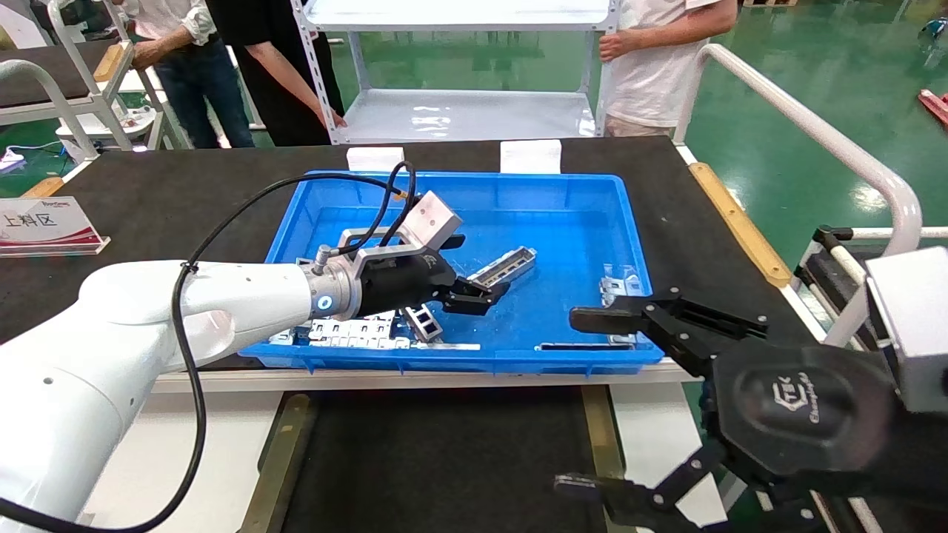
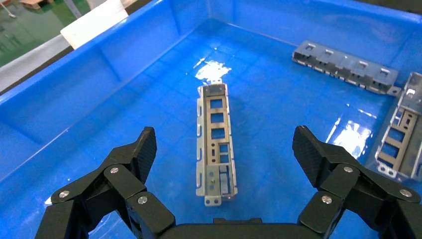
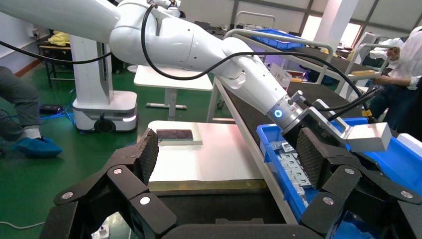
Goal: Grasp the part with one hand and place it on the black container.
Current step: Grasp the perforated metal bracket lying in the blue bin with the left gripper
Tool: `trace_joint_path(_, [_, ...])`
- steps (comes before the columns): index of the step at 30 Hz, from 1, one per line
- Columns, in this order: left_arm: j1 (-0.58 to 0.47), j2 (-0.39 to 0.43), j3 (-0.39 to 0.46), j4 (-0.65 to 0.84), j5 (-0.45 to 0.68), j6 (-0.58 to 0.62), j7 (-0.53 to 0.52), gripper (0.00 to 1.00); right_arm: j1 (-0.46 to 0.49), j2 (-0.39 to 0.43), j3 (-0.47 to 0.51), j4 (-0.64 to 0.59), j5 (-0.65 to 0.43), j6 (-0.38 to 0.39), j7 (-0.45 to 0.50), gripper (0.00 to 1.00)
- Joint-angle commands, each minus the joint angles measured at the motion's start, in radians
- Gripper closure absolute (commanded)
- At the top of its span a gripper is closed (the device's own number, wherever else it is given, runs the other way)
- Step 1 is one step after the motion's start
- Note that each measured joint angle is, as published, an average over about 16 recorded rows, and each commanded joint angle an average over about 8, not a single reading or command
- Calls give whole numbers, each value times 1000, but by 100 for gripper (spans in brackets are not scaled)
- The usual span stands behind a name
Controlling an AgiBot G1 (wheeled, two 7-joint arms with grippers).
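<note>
The part [image 1: 504, 266], a slim silver-grey slotted bar, lies flat on the floor of the blue bin [image 1: 459, 359]. My left gripper [image 1: 483, 293] is open inside the bin, just short of the part's near end. In the left wrist view the part [image 2: 215, 142] lies lengthwise between the spread fingers, not touched by my left gripper [image 2: 225, 145]. The black container [image 1: 444, 459], edged with olive-brass strips, sits in front of the bin. My right gripper [image 1: 578, 403] is open and empty, over the container's right edge. It [image 3: 229, 149] also looks across the container [image 3: 199, 204].
Flat white slotted plates [image 1: 355, 331] and a shorter grey bar [image 1: 423, 323] lie at the bin's near left. More metal pieces [image 1: 619, 286] lie at its right, seen too in the left wrist view [image 2: 346, 67]. People stand behind the table. A white rail [image 1: 815, 133] runs along the right.
</note>
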Motion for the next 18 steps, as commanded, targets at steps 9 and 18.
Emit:
trace_joint_path(9, [25,1,99,-47,-55,-56,-68,100,0,0,0,0,0,0,0,100])
trace_joint_path(18, [31,-1,181,-67,-110,-101,-105,100,0,0,0,0,0,0,0,100])
